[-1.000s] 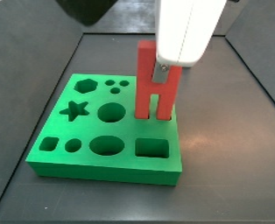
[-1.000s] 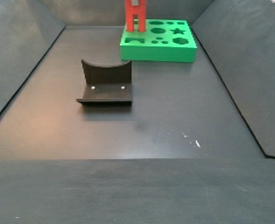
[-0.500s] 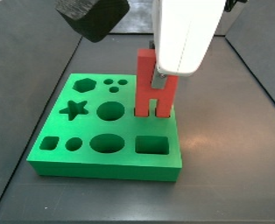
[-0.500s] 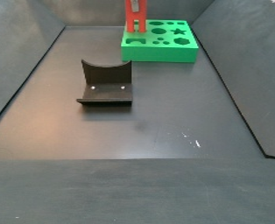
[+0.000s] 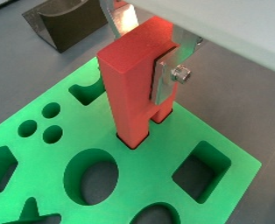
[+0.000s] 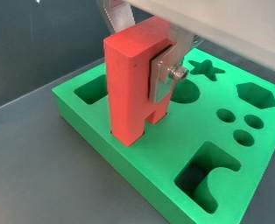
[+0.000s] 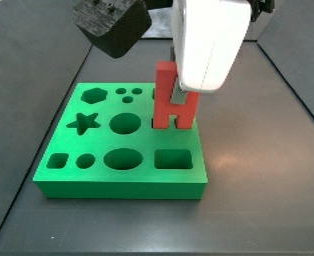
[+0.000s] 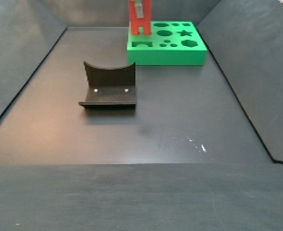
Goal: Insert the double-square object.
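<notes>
Two red legs of the double-square object (image 5: 137,83), clamped in my gripper (image 5: 164,77), enter the green board (image 5: 239,175) below; next, press down, release.

Even, bright light; sharp frames, soft shadows.

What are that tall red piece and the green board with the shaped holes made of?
The double-square object, held by the gripper in the board: probably hard plastic, matte, sharp-edged. The green board: likely plastic too, uniform colour, cleanly cut holes, slight sheen.
</notes>
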